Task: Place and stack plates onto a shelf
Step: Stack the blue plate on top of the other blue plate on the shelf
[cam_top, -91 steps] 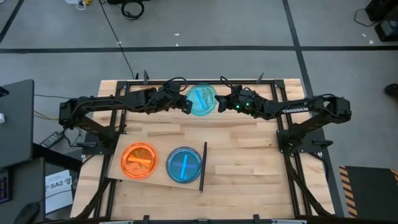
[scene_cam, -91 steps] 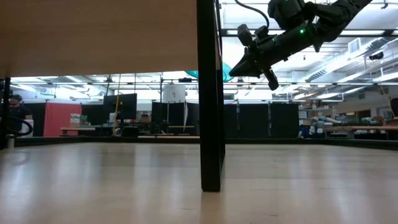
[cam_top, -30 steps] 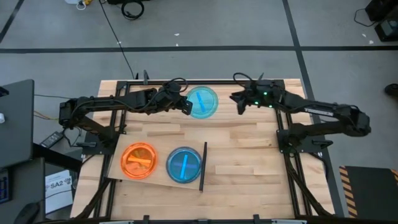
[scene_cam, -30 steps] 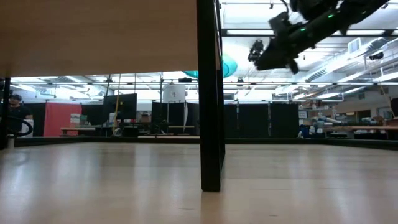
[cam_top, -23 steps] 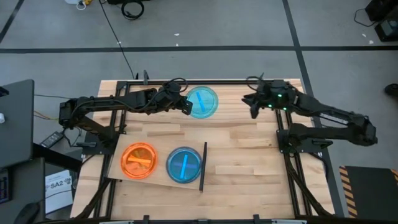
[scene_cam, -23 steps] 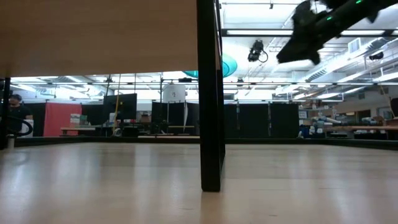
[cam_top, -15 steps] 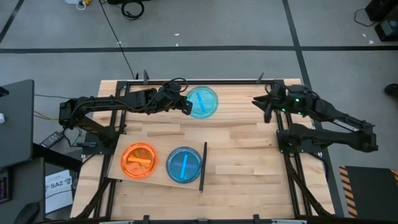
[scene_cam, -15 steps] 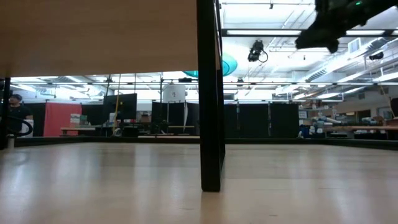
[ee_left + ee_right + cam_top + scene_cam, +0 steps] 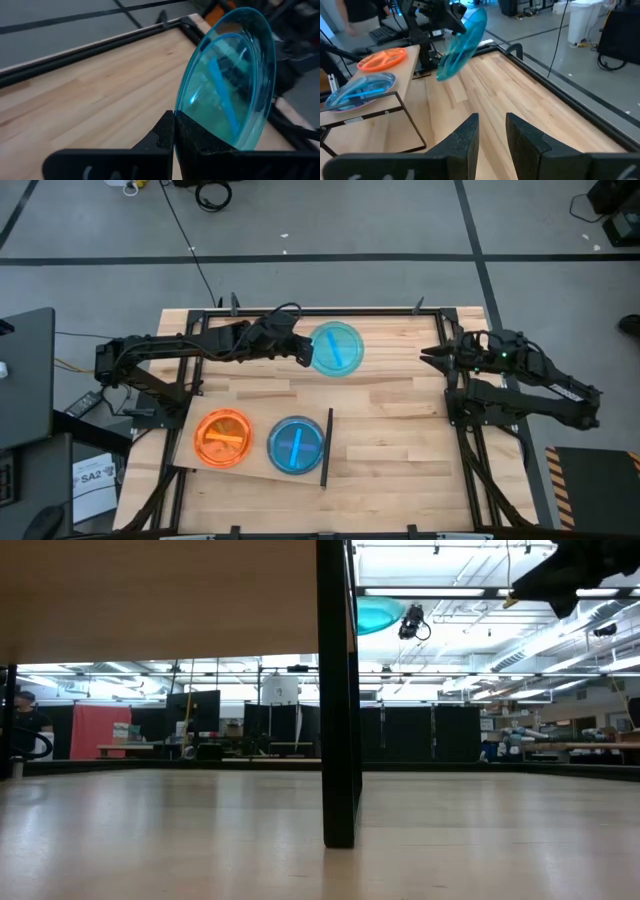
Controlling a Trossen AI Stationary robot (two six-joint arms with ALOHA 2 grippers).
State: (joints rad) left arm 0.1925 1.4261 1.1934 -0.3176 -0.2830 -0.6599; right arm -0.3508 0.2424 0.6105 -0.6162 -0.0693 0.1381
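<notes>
A teal plate (image 9: 336, 348) hangs over the far middle of the table, with my left gripper (image 9: 304, 352) shut on it; the right wrist view also shows this plate (image 9: 462, 42). An orange plate (image 9: 223, 438) and a blue plate (image 9: 296, 445) lie bottom down on the shelf (image 9: 258, 473) at the near left, beside its black upright strip (image 9: 326, 446). My right gripper (image 9: 428, 355) stands open with nothing between its fingers by the table's right edge, well clear of the teal plate. My left gripper pinches the teal plate's rim (image 9: 182, 120) between its two fingers, on the side toward the table's left. The fingers reach in from the left, slanting a little downward. The plate is lifted clear of the table and juts out tilted beyond the fingertips.
A black metal frame (image 9: 330, 311) runs along the table's far edge and down both sides. Bare wood lies between the shelf and the right arm's base (image 9: 480, 395). A person stands far off in the room (image 9: 20, 725).
My right gripper has drawn back from the teal plate toward the table's right edge and risen a little, its fingers now apart. My left gripper has stayed in place but turned its wrist, so the plate's free side has swung up and a little to the right.
</notes>
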